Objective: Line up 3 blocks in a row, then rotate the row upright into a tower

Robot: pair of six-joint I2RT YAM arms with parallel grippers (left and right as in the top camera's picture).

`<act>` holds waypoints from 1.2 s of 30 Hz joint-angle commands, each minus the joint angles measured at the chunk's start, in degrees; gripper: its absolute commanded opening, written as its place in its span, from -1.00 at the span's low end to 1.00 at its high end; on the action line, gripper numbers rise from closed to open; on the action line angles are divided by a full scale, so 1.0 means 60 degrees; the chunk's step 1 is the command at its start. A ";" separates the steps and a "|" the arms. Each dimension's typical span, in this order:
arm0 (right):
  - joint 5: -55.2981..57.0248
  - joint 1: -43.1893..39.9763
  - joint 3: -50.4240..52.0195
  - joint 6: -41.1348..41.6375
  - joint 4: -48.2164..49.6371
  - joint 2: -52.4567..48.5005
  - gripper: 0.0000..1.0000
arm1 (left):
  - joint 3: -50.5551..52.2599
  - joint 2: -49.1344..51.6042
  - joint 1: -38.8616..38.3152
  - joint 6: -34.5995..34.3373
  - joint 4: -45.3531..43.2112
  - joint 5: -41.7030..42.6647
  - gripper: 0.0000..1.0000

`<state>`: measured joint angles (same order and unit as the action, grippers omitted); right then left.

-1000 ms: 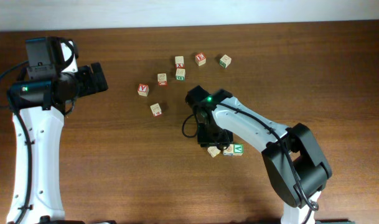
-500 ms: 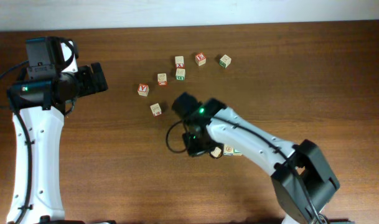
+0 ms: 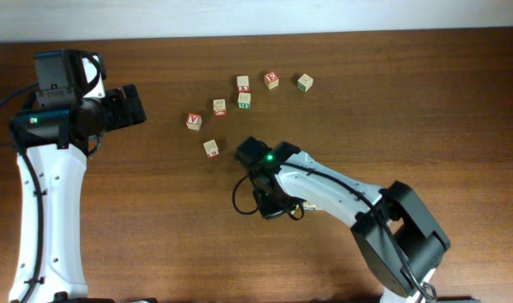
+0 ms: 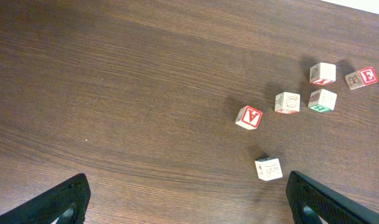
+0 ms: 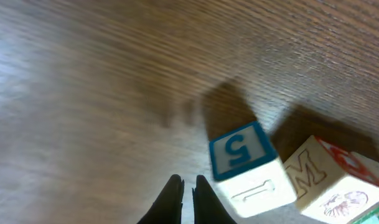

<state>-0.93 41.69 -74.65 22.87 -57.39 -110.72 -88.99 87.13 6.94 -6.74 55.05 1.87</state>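
The right pincer (image 5: 187, 183) is pinched almost shut on nothing, its tips low over the desk (image 5: 83, 74). Just beside it sits the blue block (image 5: 242, 152), a 5 on its side face, with a pale M block (image 5: 323, 180) close against its far side. The left pincer (image 4: 188, 186) gapes wide and empty, well apart from them, with a red A block (image 4: 249, 117) lying ahead of it

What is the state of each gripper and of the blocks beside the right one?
left gripper, open, empty
right gripper, shut, holding nothing
blue 5 block, loose on the table, 5 face on the side
M block, loose on the table, beside the blue 5 block
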 commanded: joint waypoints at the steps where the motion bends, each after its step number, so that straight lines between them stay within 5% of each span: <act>1: -0.0029 -0.0270 0.0087 -0.0025 0.0007 -0.0066 -0.82 | -0.0157 0.0015 0.0036 -0.0087 -0.0007 -0.0036 0.98; 13: -0.0794 -0.0965 -0.0175 0.0736 -0.0219 0.0146 -0.88 | -0.0157 0.0015 0.0033 -0.0087 -0.0011 -0.0033 0.98; 22: -0.0590 -0.2962 -0.0659 0.0987 -0.1902 0.3093 -0.87 | -0.0157 0.0015 0.0036 -0.0087 -0.0011 -0.0033 0.98; 28: -0.0117 -0.4637 0.2055 0.0306 -0.0674 0.3071 -0.87 | -0.0157 0.0015 0.0036 -0.0087 -0.0011 -0.0033 0.98; 36: -0.0994 -0.4768 0.3355 -0.0066 0.1406 0.2907 -0.85 | -0.0157 0.0015 0.0033 -0.0087 -0.0007 -0.0033 0.98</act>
<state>-4.23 13.06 -54.89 23.31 -50.13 -92.33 -89.01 87.13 6.94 -6.74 55.02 1.87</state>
